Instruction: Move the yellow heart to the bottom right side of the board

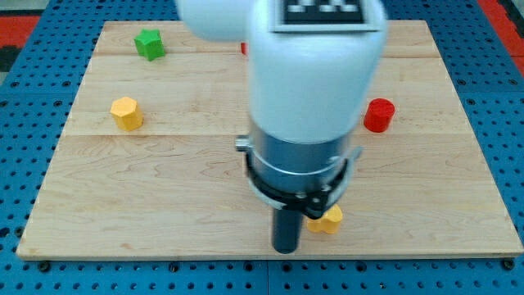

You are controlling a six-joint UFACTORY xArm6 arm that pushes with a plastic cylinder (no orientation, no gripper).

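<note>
A yellow block (328, 220), partly hidden behind the rod so its shape is hard to make out, lies near the board's bottom edge, right of centre. My tip (285, 248) is just to its left and slightly below, close to it or touching it. The large white and grey arm body (307, 98) hides the middle of the wooden board (164, 188).
A yellow hexagon block (127, 112) lies at the left. A green block (150, 43) lies at the top left. A red cylinder (379, 115) lies at the right. A sliver of another red block (244, 48) shows beside the arm at the top. Blue pegboard surrounds the board.
</note>
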